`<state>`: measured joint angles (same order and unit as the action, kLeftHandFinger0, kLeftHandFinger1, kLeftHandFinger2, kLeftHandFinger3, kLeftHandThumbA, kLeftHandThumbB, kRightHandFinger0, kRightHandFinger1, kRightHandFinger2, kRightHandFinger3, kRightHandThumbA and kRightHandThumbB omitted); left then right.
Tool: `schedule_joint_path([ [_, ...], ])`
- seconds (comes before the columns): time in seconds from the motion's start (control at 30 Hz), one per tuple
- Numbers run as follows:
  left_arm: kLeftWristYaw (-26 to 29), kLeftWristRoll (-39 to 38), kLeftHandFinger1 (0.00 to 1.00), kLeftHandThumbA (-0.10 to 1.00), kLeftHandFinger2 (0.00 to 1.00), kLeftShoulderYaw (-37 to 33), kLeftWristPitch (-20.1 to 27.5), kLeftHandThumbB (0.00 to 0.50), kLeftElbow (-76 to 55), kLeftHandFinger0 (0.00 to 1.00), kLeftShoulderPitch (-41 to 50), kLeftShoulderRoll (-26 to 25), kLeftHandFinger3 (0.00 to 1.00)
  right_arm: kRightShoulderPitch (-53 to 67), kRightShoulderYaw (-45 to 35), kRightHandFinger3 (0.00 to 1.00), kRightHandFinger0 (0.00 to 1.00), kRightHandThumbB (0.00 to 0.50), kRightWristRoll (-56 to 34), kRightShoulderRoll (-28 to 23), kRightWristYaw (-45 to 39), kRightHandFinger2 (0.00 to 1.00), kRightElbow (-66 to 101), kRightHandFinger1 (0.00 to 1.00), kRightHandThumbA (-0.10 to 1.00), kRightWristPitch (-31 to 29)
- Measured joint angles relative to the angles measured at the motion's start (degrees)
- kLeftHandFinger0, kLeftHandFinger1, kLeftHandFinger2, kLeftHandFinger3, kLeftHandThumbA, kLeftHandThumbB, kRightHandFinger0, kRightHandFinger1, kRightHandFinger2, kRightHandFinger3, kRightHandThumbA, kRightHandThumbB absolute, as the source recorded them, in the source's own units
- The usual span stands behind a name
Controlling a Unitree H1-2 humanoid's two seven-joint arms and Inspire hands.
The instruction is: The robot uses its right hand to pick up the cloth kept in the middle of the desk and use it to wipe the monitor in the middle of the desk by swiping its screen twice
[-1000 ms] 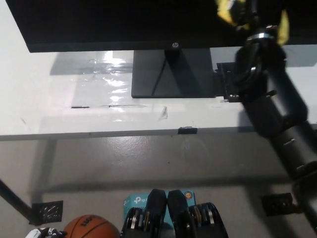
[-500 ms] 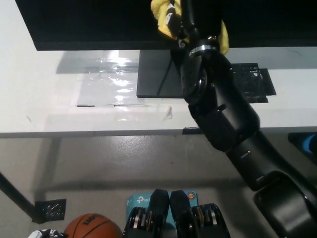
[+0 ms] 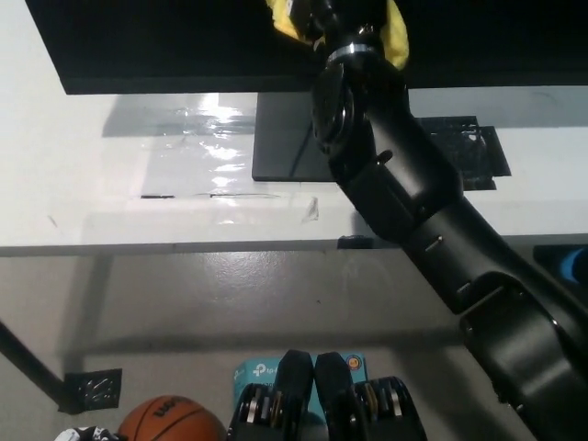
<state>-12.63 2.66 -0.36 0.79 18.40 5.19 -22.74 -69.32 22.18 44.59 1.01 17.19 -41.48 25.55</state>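
Observation:
The black monitor [image 3: 165,46] spans the top of the head view, standing on its dark base [image 3: 289,138] on the white desk [image 3: 110,202]. My black right arm reaches up from the lower right. Its hand [image 3: 335,16] is pressed against the lower middle of the screen, partly cut off by the top edge. The hand is shut on the yellow cloth [image 3: 395,39], which bulges out on both sides of the wrist. Only a sliver of my white left hand [image 3: 75,434] shows at the bottom left edge.
A black meshed patch [image 3: 473,152] lies on the desk right of the monitor base. On the floor below the desk's front edge are a basketball [image 3: 170,423], a teal box [image 3: 246,372] and a desk foot plate [image 3: 92,390]. Something blue [image 3: 574,262] shows at the right edge.
My right arm has swept left along the screen with the yellow cloth, from the right side to the middle. The view has also shifted slightly.

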Motion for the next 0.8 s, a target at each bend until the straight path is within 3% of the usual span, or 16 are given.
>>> schedule_joint_path([
  [0.03, 0.0, 0.1, 0.55, 0.45, 0.69, 0.0, 0.0, 0.322, 0.0, 0.51, 0.0, 0.0, 0.83, -0.1, 0.0, 0.02, 0.00, 0.081, 0.0, -0.4, 0.0, 0.36, -0.1, 0.00, -0.10, 0.1],
  [0.07, 0.0, 0.1, 0.55, 0.45, 0.69, -0.1, 0.0, 0.318, 0.0, 0.51, 0.0, 0.0, 0.83, -0.2, 0.0, 0.10, 0.00, 0.068, 0.0, -0.7, 0.0, 0.41, -0.1, 0.03, -0.10, 0.1],
  [0.13, 0.0, 0.4, 0.56, 0.44, 0.70, -0.1, 0.0, 0.314, -0.1, 0.51, 0.0, 0.0, 0.84, -0.2, 0.0, 0.11, 0.00, 0.062, 0.0, -1.6, 0.0, 0.35, 0.0, 0.00, -0.10, 0.2],
  [0.17, 0.0, 0.5, 0.56, 0.43, 0.70, -0.2, 0.0, 0.313, -0.1, 0.52, 0.0, 0.0, 0.83, -0.2, 0.0, 0.10, 0.00, 0.029, 0.1, -2.0, -0.1, 0.32, 0.1, 0.00, -0.10, 0.2],
  [0.2, 0.0, 0.6, 0.55, 0.44, 0.70, -0.2, 0.0, 0.321, -0.1, 0.51, 0.1, 0.0, 0.82, -0.2, 0.0, 0.19, 0.00, 0.018, 0.2, -2.3, -0.1, 0.32, 0.2, 0.00, -0.10, 0.2],
  [0.27, 0.0, 0.6, 0.55, 0.44, 0.71, -0.2, 0.0, 0.328, -0.1, 0.51, 0.1, 0.0, 0.82, 0.0, 0.0, 0.15, 0.00, 0.017, 0.3, -3.0, -0.1, 0.31, 0.6, 0.00, -0.10, 0.2],
  [0.3, 0.0, 0.6, 0.55, 0.44, 0.71, -0.2, 0.0, 0.328, -0.1, 0.51, 0.1, 0.0, 0.82, 0.2, 0.0, 0.07, 0.00, 0.049, 0.3, -3.4, -0.1, 0.29, 0.9, 0.00, -0.10, 0.2],
  [0.4, 0.0, 0.6, 0.56, 0.45, 0.71, -0.1, 0.0, 0.329, -0.1, 0.53, 0.3, 0.0, 0.83, 0.9, 0.1, 0.00, 0.00, 0.078, 0.4, -4.8, -0.1, 0.29, 1.5, 0.00, -0.10, -0.2],
  [0.43, 0.0, 0.6, 0.55, 0.44, 0.70, -0.1, 0.0, 0.329, -0.1, 0.53, 0.3, 0.0, 0.81, 1.1, 0.1, 0.02, 0.00, 0.141, 0.4, -5.2, -0.1, 0.31, 1.6, 0.01, -0.10, -0.3],
  [0.53, 0.0, 0.7, 0.55, 0.44, 0.69, -0.1, 0.0, 0.331, -0.1, 0.52, 0.5, 0.0, 0.81, 2.1, 0.2, 0.01, 0.00, 0.143, 0.6, -7.0, 0.0, 0.37, 2.4, 0.02, -0.10, -0.7],
  [0.57, 0.0, 0.7, 0.54, 0.44, 0.69, -0.1, 0.0, 0.334, -0.1, 0.51, 0.6, 0.0, 0.81, 2.3, 0.2, 0.05, 0.00, 0.143, 0.6, -7.5, 0.1, 0.38, 2.4, 0.04, -0.10, -0.8],
  [0.63, 0.0, 0.7, 0.53, 0.43, 0.69, -0.1, 0.1, 0.320, -0.1, 0.49, 0.7, 0.0, 0.81, 2.9, 0.2, 0.05, 0.00, 0.185, 0.6, -8.6, 0.3, 0.32, 2.4, 0.01, -0.10, -1.3],
  [0.7, 0.0, 0.7, 0.52, 0.43, 0.69, 0.0, 0.3, 0.330, -0.1, 0.48, 0.7, 0.0, 0.81, 3.4, 0.1, 0.03, 0.00, 0.177, 0.6, -9.7, 1.2, 0.30, 1.9, 0.00, -0.10, -2.0],
  [0.73, 0.0, 0.7, 0.52, 0.44, 0.69, 0.0, 0.3, 0.336, -0.1, 0.48, 0.7, 0.0, 0.81, 3.8, -0.1, 0.09, 0.00, 0.197, 0.6, -10.2, 1.6, 0.31, 1.6, 0.00, -0.10, -2.3],
  [0.77, 0.0, 0.7, 0.52, 0.45, 0.69, 0.0, 0.4, 0.341, -0.1, 0.48, 0.7, 0.0, 0.81, 4.2, -0.2, 0.27, 0.00, 0.225, 0.6, -11.0, 2.2, 0.32, 1.3, 0.02, -0.10, -2.8],
  [0.8, 0.0, 0.7, 0.52, 0.46, 0.69, 0.0, 0.4, 0.338, -0.1, 0.48, 0.8, 0.0, 0.81, 4.7, -0.2, 0.46, 0.00, 0.266, 0.6, -11.7, 2.7, 0.25, 1.2, 0.00, -0.10, -3.2],
])
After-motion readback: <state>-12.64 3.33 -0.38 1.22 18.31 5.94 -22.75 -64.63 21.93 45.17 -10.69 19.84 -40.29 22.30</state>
